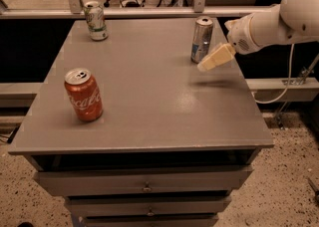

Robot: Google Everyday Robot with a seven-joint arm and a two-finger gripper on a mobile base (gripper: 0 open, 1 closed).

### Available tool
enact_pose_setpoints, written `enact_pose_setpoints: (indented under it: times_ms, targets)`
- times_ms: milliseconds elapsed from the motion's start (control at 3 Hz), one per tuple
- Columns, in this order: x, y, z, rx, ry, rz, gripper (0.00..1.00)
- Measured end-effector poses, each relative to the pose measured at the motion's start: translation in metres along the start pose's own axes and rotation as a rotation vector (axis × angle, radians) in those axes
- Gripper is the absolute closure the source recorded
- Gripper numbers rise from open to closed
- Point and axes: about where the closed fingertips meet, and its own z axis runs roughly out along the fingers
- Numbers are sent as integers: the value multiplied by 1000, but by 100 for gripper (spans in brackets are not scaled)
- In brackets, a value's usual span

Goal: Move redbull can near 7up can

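The redbull can (201, 39), slim and silver with blue patches, stands upright near the table's back right. The 7up can (95, 20), pale white and green, stands upright at the back left corner. My gripper (213, 59) hangs above the table just right of the redbull can, its cream fingertips close to the can's lower side. It holds nothing.
A red Coca-Cola can (83, 95) stands at the front left of the grey table (149, 101). The table has drawers below its front edge. A railing and office chairs lie behind the table. The white arm (279, 22) reaches in from the right.
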Motion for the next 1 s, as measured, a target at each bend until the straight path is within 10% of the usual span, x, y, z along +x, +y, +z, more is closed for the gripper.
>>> enact_pose_setpoints:
  times_ms: [333,1000]
  targets:
    - [-9,-9,15,11,-112,59,0]
    - [-16,-27,26,10,-303,230,47]
